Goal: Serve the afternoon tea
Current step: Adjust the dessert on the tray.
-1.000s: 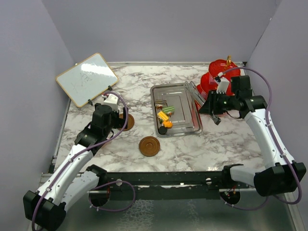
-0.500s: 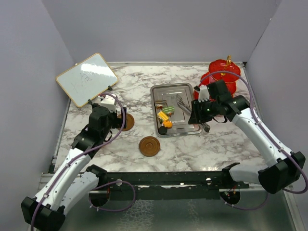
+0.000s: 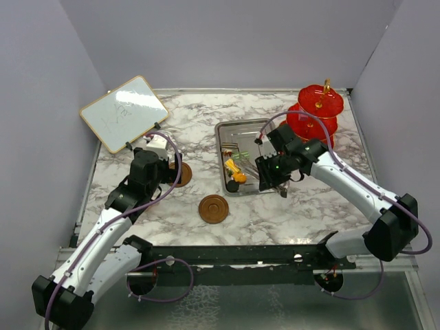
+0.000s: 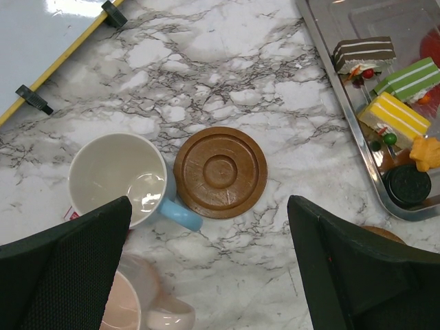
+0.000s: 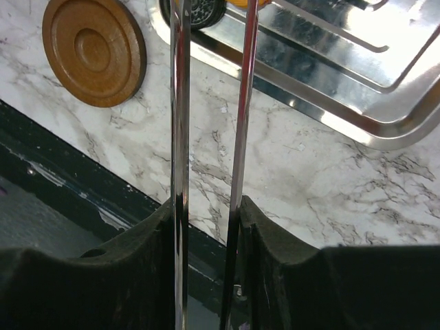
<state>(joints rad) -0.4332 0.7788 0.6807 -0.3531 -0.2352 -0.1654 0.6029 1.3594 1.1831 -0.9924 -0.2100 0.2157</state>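
My right gripper (image 5: 206, 206) is shut on steel tongs (image 5: 180, 103), whose two blades reach out past the tray's near rim towards a black round cake (image 5: 199, 10). From above, the right gripper (image 3: 273, 175) hovers over the front of the steel tray (image 3: 265, 134). The tray holds brown (image 4: 363, 49), green (image 4: 412, 77) and yellow (image 4: 393, 115) cake pieces. My left gripper (image 4: 210, 203) is open above a brown saucer (image 4: 220, 172), the blue cup (image 4: 117, 175) and the pink cup (image 4: 137, 302). A second saucer (image 3: 213, 208) lies nearer the front. The red stand (image 3: 317, 103) is at the back right.
A wood-framed whiteboard (image 3: 124, 112) leans at the back left. The black rail (image 5: 82, 206) along the table's near edge lies in front of the tongs. Grey walls close in the table on three sides.
My right arm has swung left from beside the red stand to the tray's front, carrying the tongs. The left arm has hardly moved.
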